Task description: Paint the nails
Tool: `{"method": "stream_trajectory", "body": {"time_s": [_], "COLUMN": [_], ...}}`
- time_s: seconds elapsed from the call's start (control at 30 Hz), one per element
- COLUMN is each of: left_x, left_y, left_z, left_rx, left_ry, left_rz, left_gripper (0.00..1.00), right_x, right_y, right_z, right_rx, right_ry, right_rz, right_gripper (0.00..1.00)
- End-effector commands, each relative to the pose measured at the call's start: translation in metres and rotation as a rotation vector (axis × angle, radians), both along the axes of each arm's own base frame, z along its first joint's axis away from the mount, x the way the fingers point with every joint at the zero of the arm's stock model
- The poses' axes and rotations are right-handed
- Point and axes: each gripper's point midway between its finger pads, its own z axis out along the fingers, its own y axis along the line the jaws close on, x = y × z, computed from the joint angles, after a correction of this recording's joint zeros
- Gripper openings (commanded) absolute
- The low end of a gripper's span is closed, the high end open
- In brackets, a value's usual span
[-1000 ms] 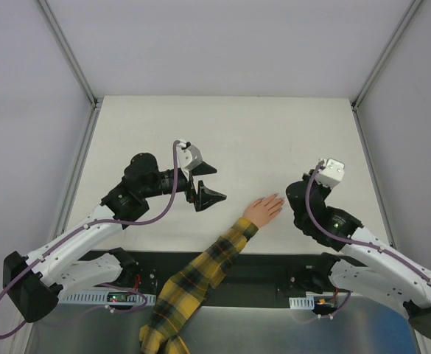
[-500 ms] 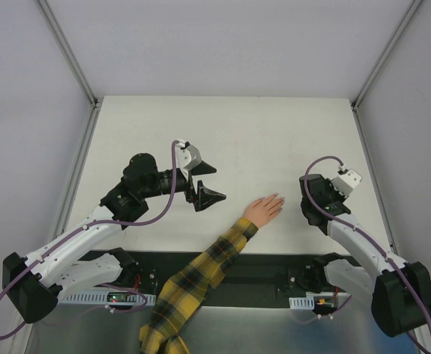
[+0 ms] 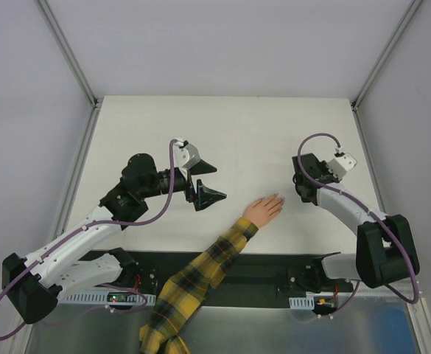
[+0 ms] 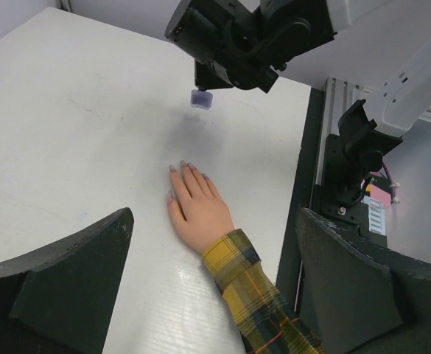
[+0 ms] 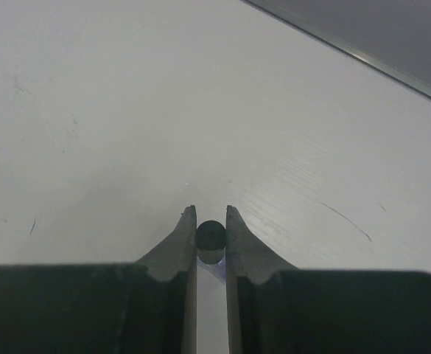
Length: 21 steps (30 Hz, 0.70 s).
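Observation:
A small peach hand [image 3: 265,208] in a yellow-and-black plaid sleeve [image 3: 200,273] lies flat on the white table. Its tiny nails [image 4: 183,165] look pale with a faint purple tint and point toward my right arm. My right gripper [image 5: 210,220] is shut on a small purple bottle with a dark cap [image 5: 210,236]. In the left wrist view the bottle [image 4: 201,98] hangs just above the table, beyond the fingertips. My left gripper [image 3: 204,184] is open and empty, left of the hand; its wide jaws frame the hand [image 4: 197,210] in the left wrist view.
The table [image 3: 230,133] is white with metal rails along its left and right edges. A black base plate [image 3: 274,269] and the arm mounts lie along the near edge, beside the sleeve.
My right arm has swung its wrist left and forward, bringing the gripper with the bottle closer to the fingertips. The left arm and the hand have stayed still.

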Motion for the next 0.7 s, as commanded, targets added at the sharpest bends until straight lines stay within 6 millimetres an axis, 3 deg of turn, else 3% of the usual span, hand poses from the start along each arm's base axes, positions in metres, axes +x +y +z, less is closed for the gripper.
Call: {"method": "stream_trajectory", "body": {"time_s": [0.0,0.17,0.43,0.67], "left_x": [-0.003,-0.003,-0.003,-0.003], "left_y": [0.003,0.002,0.001,0.001], "left_z": [0.031,0.031,0.03,0.031], "left_rx": [-0.074,-0.079,-0.083,-0.089], "left_ry": [-0.062,-0.06,-0.049,-0.048], "left_rz": [-0.006,-0.005,-0.008,-0.008], "left_gripper": [0.9,0.9,0.9,0.9], "right_x": [0.012,0.019,0.02,0.017], "right_y": [0.003,0.008,0.013,0.019], "right_z": [-0.003,-0.001,0.0,0.001], "right_rx": [0.035,-0.007,-0.04,-0.051], "right_ry": [-0.03,-0.006,0.039,0.086], "right_rz": [-0.065,-0.064,-0.074,-0.064], "right_gripper": [0.0,0.01,0.11,0.11]}}
